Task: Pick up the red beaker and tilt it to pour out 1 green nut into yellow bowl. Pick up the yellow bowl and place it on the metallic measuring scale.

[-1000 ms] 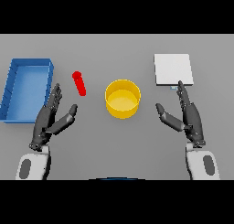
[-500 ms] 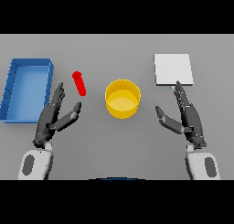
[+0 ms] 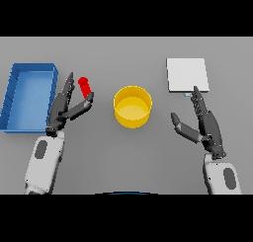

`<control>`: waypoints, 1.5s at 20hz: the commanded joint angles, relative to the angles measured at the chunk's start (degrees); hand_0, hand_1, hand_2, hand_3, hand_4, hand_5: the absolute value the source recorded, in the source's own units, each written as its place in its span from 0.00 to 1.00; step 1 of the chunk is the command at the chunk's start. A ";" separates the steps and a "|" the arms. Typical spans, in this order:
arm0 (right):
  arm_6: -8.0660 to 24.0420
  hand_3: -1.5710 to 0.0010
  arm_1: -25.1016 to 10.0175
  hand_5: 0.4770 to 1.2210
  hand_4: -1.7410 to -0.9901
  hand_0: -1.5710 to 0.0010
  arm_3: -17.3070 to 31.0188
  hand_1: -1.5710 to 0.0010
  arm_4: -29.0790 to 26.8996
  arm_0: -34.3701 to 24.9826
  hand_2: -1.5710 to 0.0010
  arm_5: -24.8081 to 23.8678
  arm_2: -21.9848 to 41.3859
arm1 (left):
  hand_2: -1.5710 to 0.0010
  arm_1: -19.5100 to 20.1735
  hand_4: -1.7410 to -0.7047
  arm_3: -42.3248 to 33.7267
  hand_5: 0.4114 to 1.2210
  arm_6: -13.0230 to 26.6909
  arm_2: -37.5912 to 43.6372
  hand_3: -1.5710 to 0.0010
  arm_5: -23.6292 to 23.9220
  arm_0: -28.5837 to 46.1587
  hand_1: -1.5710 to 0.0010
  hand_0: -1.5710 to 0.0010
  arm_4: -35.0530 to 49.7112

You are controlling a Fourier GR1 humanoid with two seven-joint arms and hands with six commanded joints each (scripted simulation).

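Here we see the red beaker [image 3: 85, 87] left of the frame's centre, standing on the grey counter [image 3: 123, 56] and leaning a little, its top toward the upper left. Our left hand [image 3: 63, 110] is right at it: the long fingers reach up along the beaker's left side and the thumb [image 3: 82, 108] points to its lower end, so the beaker sits in the gap between them. The fingers are straight and spread, not curled round it, and we cannot tell whether any of them touches the beaker.

Just right of the beaker, near the middle of the frame, stands the yellow bowl [image 3: 132, 106], upright and apart from both hands. We cannot make out any nut.

Further out, the blue bin [image 3: 15, 89] lies along the left side of the frame, close behind our left hand. The metallic measuring scale [image 3: 187, 74] is a pale square plate in the upper right. Our right hand [image 3: 205, 125] hangs below it, fingers straight and spread, thumb turned toward the bowl, the longest fingertip close to the scale's lower edge.
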 commanded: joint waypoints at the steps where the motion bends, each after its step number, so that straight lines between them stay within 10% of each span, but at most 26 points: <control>1: -0.55 1.00 -0.04 0.20 0.59 1.00 -0.34 1.00 0.00 0.57 1.00 0.14 0.11 | 1.00 -0.22 0.50 1.98 0.28 -1.15 0.38 1.00 0.06 -1.25 1.00 1.00 0.11; 15: 1.31 1.00 -0.10 0.23 0.59 1.00 0.97 1.00 0.57 -1.10 1.00 -0.81 -0.49 | 0.97 -1.62 0.38 22.47 0.39 -11.33 5.07 0.98 4.15 -14.39 1.00 1.00 -0.73; 22: 1.02 1.00 -0.37 0.23 0.60 1.00 0.83 1.00 0.47 -0.88 1.00 -1.05 -0.94 | 0.27 -3.11 0.20 26.85 0.78 -14.16 7.92 0.31 6.52 -17.74 0.26 0.26 0.80; 30: 0.20 1.00 -0.32 0.23 0.60 1.00 1.18 1.00 0.96 -1.06 1.00 -1.31 -0.85 | 0.04 -3.13 0.21 25.89 0.96 -15.06 4.81 0.08 6.96 -18.24 0.04 0.04 -0.58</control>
